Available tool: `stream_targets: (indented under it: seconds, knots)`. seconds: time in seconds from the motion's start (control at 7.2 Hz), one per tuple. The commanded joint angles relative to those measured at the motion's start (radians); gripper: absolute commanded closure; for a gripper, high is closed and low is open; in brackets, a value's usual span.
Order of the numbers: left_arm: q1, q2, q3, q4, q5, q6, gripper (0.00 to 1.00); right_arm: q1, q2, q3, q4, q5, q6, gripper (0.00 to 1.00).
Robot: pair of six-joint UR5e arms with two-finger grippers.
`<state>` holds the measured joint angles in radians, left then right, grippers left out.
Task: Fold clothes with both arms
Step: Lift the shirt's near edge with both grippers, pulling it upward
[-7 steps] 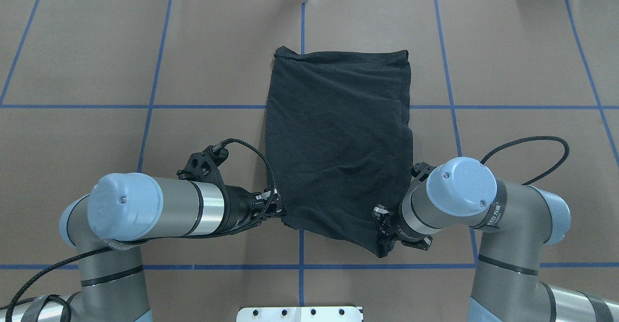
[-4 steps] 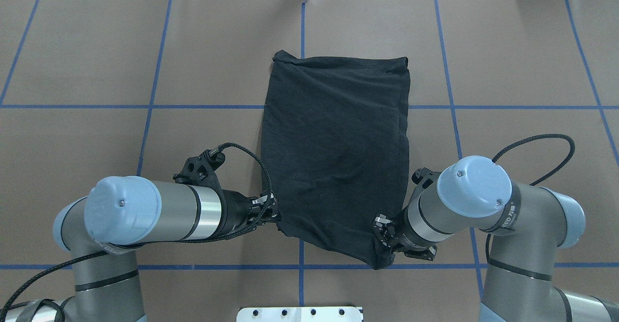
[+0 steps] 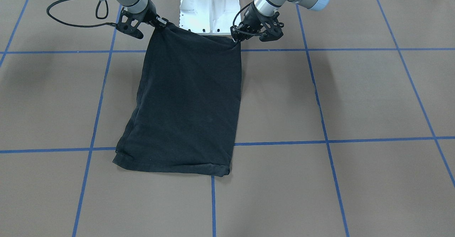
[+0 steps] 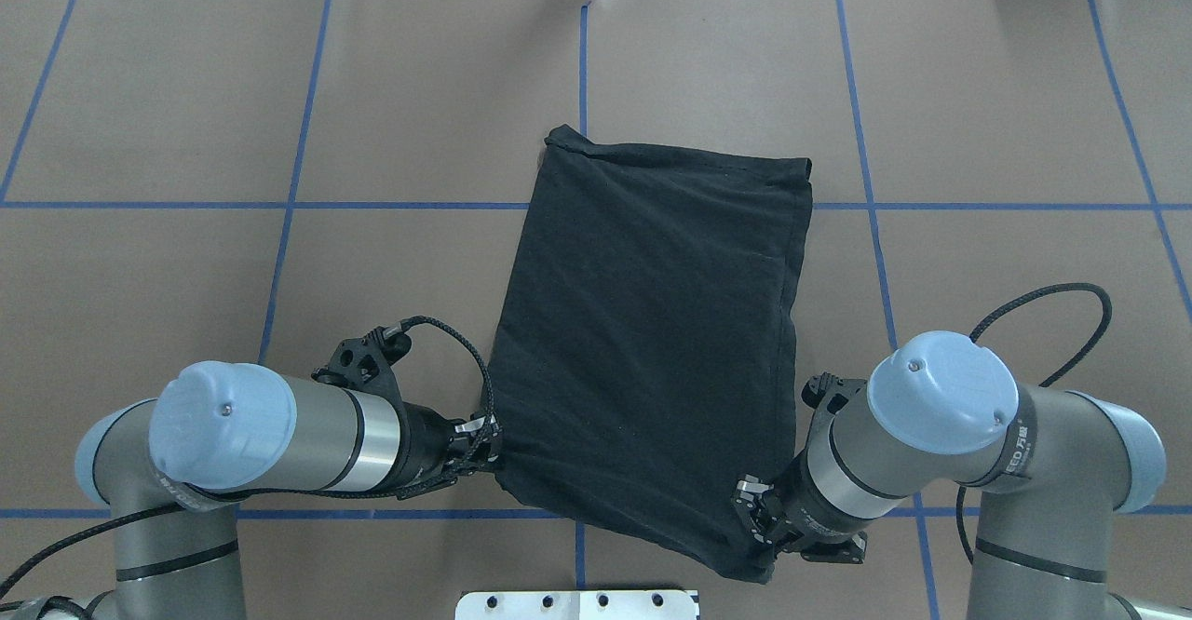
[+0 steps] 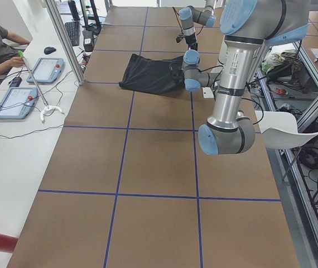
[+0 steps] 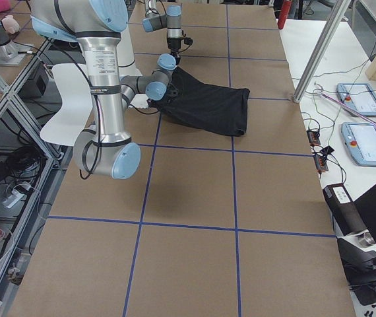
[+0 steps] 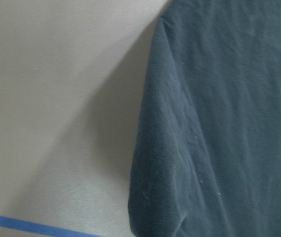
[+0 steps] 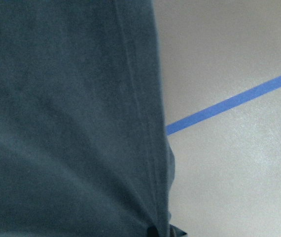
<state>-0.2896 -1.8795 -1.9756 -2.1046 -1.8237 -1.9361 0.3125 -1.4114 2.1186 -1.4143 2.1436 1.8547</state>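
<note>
Where near corners are raised, black T-shirt (image 4: 652,341), folded oblong; plain (faintly creased)

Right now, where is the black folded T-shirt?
In the overhead view the black T-shirt lies mid-table between the left gripper and right gripper, which hold its near corners.

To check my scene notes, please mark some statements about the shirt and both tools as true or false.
1. The left tool and the right tool each hold a near corner of the T-shirt. True.
2. The shirt's far edge is lifted off the table. False: it lies on the table.
3. A colourful graphic is showing on the shirt. False: only plain black fabric shows.
4. The shirt lies across a blue tape line. True.
</note>
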Motion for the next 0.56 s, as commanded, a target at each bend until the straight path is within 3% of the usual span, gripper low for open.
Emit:
stream_targets:
  seconds: [0.0, 0.14, 0.42]
  knots:
    - [0.023, 0.037, -0.063, 0.07, -0.035, 0.0, 1.0, -0.016, -0.038, 0.017, 0.0, 0.016, 0.001, 1.0]
    - [0.03, 0.068, -0.133, 0.109, -0.04, 0.0, 1.0, -0.018, -0.037, 0.018, 0.0, 0.021, 0.003, 1.0]
    - [0.053, 0.066, -0.154, 0.133, -0.04, -0.001, 1.0, -0.013, -0.038, 0.052, 0.0, 0.056, 0.004, 1.0]
